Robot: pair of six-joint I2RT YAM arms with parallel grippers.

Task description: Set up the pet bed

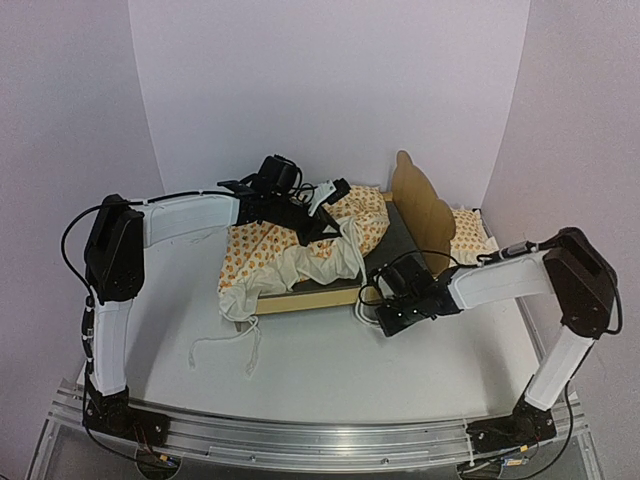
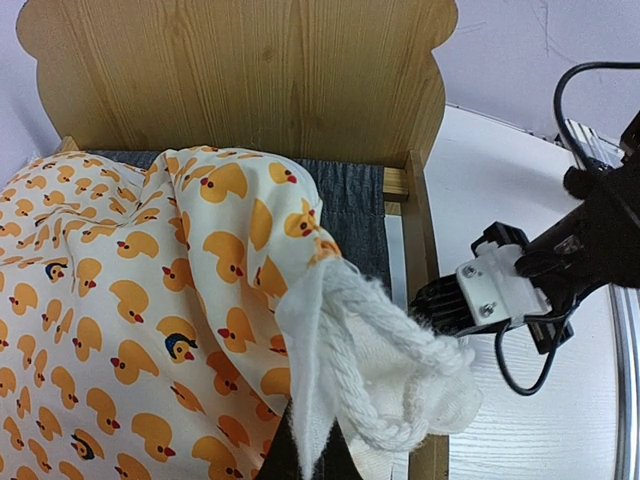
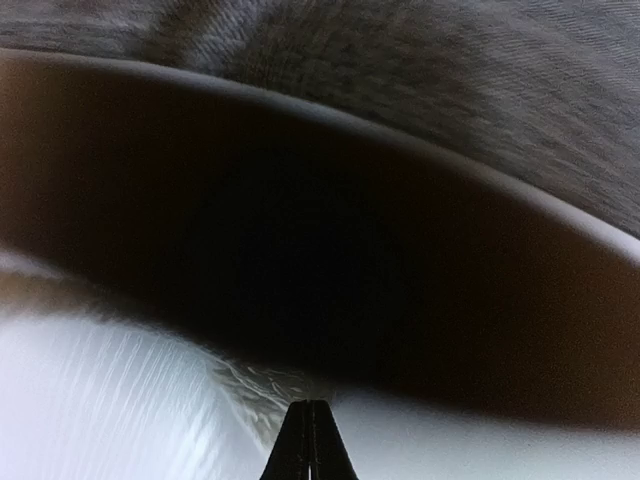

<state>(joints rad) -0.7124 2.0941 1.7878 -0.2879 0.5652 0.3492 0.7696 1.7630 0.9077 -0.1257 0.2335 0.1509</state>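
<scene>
Left gripper (image 1: 322,228) pinches the cushion (image 1: 265,250) ruffle over the bed (image 1: 420,205) as I watch remotely; right gripper (image 3: 310,445), fingers pressed together, sits alongside.

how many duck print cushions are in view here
2. The big ruffled mattress cushion lies bunched across the pet bed, pinched by the left hand. The small matching pillow sits behind the headboard, at the right. Others could be hidden.

Light plywood pet bed (image 1: 422,208), upright

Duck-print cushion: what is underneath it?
Under the cushion sits the pet bed; its dark grey base shows near the headboard. The rest of the base is covered.
</scene>
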